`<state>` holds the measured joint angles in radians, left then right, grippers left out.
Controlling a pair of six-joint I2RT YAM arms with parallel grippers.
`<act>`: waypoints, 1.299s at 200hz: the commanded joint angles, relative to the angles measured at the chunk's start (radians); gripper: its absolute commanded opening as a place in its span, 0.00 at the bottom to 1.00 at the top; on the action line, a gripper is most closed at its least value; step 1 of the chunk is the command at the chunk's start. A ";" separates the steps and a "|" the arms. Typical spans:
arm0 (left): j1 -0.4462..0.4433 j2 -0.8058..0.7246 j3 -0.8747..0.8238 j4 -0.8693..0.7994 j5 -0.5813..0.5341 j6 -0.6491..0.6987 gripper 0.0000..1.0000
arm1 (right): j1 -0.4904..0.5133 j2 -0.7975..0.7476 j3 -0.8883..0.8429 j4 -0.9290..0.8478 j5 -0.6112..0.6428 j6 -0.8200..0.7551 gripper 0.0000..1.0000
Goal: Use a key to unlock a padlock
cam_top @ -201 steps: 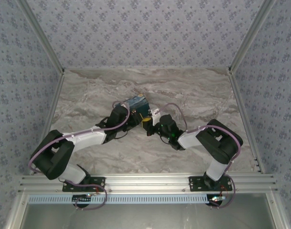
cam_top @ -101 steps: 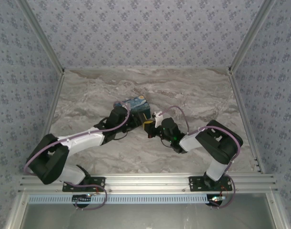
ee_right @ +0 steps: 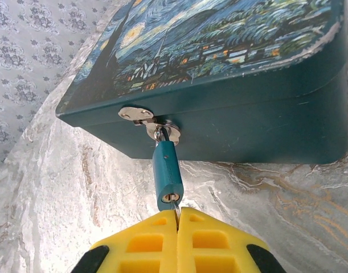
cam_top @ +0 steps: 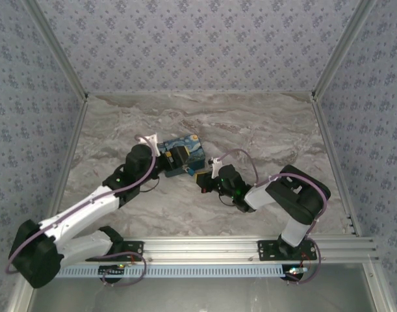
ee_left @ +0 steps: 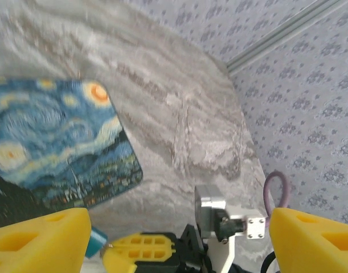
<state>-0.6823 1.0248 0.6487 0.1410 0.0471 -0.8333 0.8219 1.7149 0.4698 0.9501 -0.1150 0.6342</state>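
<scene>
The padlock (ee_right: 167, 176) hung from the box's (ee_right: 248, 122) hasp, mid-worktop (cam_top: 269, 130). The right gripper (ee_right: 177, 216) pinched the key (ee_right: 175, 206) at its keyhole. The left gripper (ee_left: 179, 227) gaped, empty. With nothing bracing the box, the padlock might have swung and shed the key.

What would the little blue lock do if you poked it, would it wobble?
Probably it would swing: the padlock is held only by its thin shackle through the hasp on the tin box. It looks small, so likely light, and smooth, perhaps slippery. Right now the right pincer, shut on what seems the key, may steady it.
</scene>
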 commanded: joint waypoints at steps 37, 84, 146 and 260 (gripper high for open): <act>0.006 -0.262 -0.100 0.006 -0.210 0.227 0.86 | 0.036 0.009 0.026 0.020 0.031 0.096 0.00; 0.022 -0.364 -0.162 -0.267 -0.210 0.069 0.86 | 0.069 0.032 0.050 0.011 0.057 0.145 0.00; 0.075 -0.453 -0.439 -0.048 -0.033 -0.282 0.73 | 0.110 0.035 0.083 -0.042 0.087 0.276 0.00; 0.101 -0.208 -0.467 0.225 0.106 -0.396 0.61 | 0.132 0.058 0.115 -0.095 0.086 0.405 0.00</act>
<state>-0.5888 0.7593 0.1665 0.2539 0.1177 -1.1995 0.9455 1.7599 0.5564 0.8623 -0.0406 1.0069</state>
